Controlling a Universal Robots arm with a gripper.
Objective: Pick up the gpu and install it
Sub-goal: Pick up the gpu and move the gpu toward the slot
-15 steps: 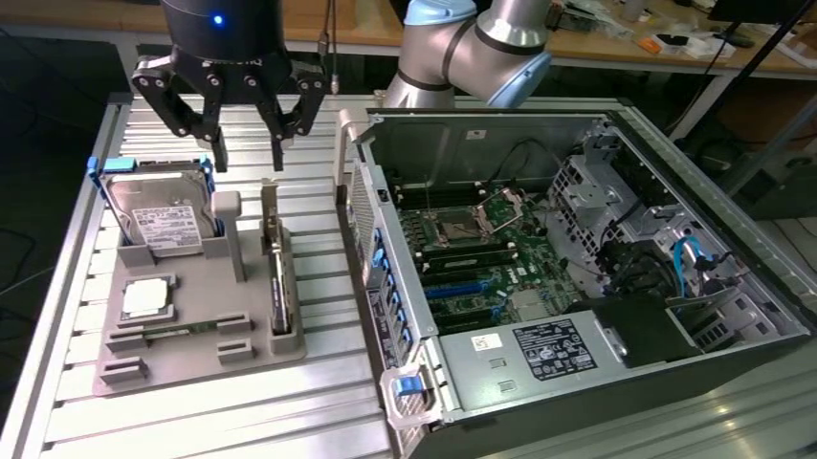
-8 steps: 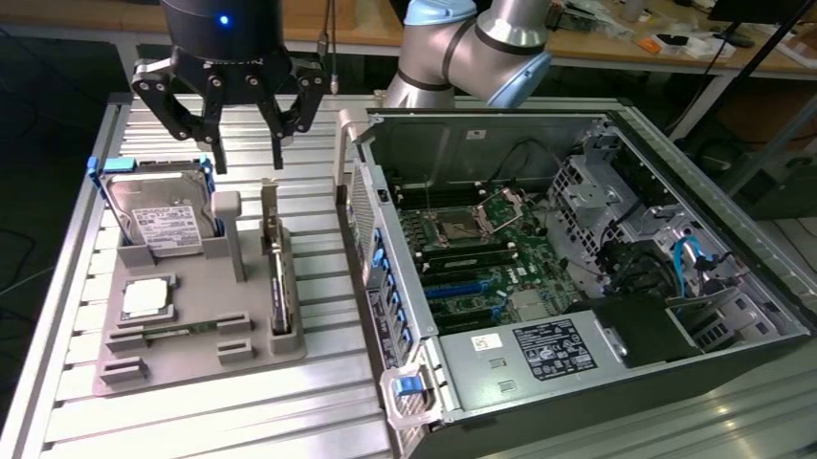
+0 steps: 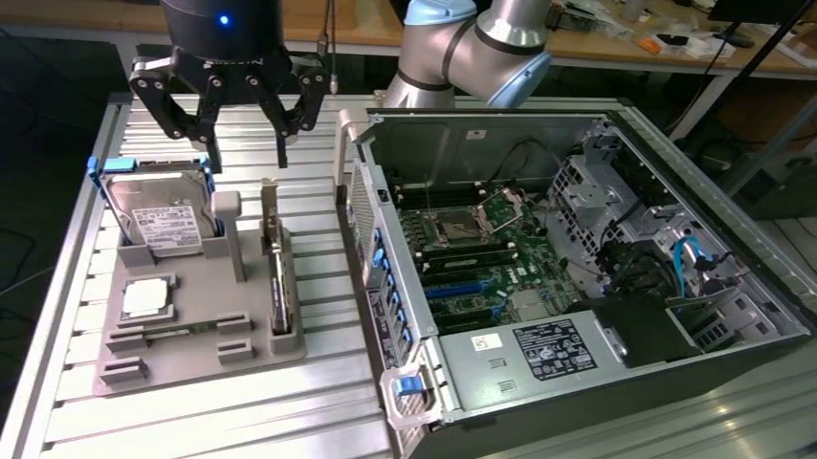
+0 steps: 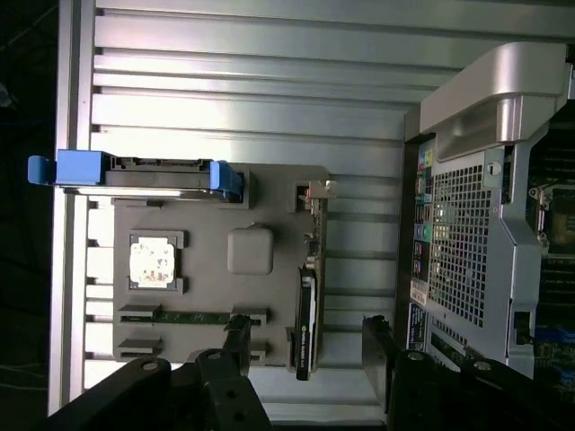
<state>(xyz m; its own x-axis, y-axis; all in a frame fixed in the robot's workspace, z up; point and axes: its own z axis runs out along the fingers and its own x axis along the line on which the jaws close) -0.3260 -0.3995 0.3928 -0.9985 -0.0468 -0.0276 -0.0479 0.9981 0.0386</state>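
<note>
Care matters most in this step, I think: the gripper has to line up with the gpu so one finger sits on each flat side, not on the thin top edge. It should come in straight, so the card does not tip in its slot. The gripper is open wide and holds nothing. The gpu stands on its edge in the grey holder, on the side closest to the computer case. The gripper hangs above the holder, well apart from the card. In the wrist view the gpu lines up between the two fingers.
</note>
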